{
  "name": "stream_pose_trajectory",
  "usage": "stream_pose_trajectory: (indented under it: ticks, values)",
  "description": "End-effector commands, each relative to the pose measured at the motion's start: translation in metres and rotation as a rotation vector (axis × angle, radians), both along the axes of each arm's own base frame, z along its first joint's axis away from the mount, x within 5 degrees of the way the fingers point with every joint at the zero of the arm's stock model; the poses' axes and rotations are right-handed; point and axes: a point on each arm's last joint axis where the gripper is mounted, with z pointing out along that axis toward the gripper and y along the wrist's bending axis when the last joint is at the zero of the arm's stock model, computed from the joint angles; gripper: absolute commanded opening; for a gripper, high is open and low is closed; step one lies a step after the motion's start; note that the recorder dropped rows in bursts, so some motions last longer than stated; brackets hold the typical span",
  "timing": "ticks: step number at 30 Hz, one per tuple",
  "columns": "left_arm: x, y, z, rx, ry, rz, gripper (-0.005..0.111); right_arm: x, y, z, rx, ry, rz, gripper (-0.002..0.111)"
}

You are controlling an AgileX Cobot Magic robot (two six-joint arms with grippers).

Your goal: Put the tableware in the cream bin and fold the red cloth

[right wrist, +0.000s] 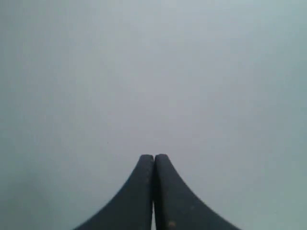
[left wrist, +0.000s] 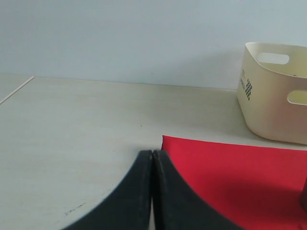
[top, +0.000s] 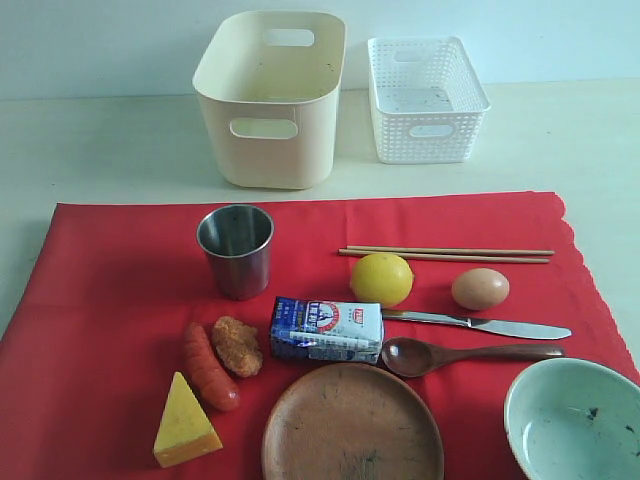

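Red cloth [top: 100, 300] flat; on it: steel cup [top: 236, 250], chopsticks [top: 450, 254], knife [top: 480, 324], spoon [top: 460, 353], plate [top: 352, 425], bowl [top: 572, 420]. Cream bin [top: 268, 100] behind cloth. L gripper [left wrist: 152, 154] & R gripper [right wrist: 154, 158]: fingers pressed together, nothing held.

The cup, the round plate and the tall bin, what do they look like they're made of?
Steel cup: looks like metal, brushed grey with a dull sheen on rim and wall. Round plate: probably wood, matte brown with faint grain streaks. Cream bin: apparently moulded plastic, smooth and slightly glossy, with rounded corners and cut-out handles.
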Motion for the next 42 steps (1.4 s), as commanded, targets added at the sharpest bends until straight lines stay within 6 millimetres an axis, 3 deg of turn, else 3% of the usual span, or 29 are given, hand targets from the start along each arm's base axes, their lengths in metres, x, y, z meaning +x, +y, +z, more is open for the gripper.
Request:
stream_pose_trajectory:
  ticks: [1, 6, 13, 19, 25, 29, 36, 42]
  values:
    - [0.0, 0.0, 0.0, 0.005, -0.005, -0.008, 0.003, 0.005, 0.004, 0.008, -0.086, 0.106, 0.01, 0.0]
    - [0.0, 0.0, 0.0, 0.005, -0.005, -0.008, 0.003, 0.029, 0.013, 0.029, -0.269, 0.358, 0.049, 0.0]
    - [0.0, 0.0, 0.0, 0.005, -0.005, -0.008, 0.003, 0.093, 0.027, 0.043, -0.454, 0.806, 0.231, 0.0]
    - [0.0, 0.0, 0.0, 0.005, -0.005, -0.008, 0.003, 0.149, 0.037, 0.021, -0.553, 1.183, 0.443, 0.0]
    - [0.0, 0.0, 0.0, 0.005, -0.005, -0.008, 0.003, 0.183, 0.044, -0.021, -0.526, 1.464, 0.613, 0.002]
    - [0.0, 0.0, 0.0, 0.005, -0.005, -0.008, 0.003, 0.192, 0.053, -0.048, -0.542, 1.556, 0.709, 0.017]
    - [0.0, 0.0, 0.0, 0.005, -0.005, -0.008, 0.003, 0.208, 0.09, -0.07, -0.796, 1.516, 0.847, 0.051]
    - [0.0, 0.0, 0.0, 0.005, -0.005, -0.008, 0.003, 0.233, 0.099, -0.086, -0.961, 1.505, 0.863, 0.074]
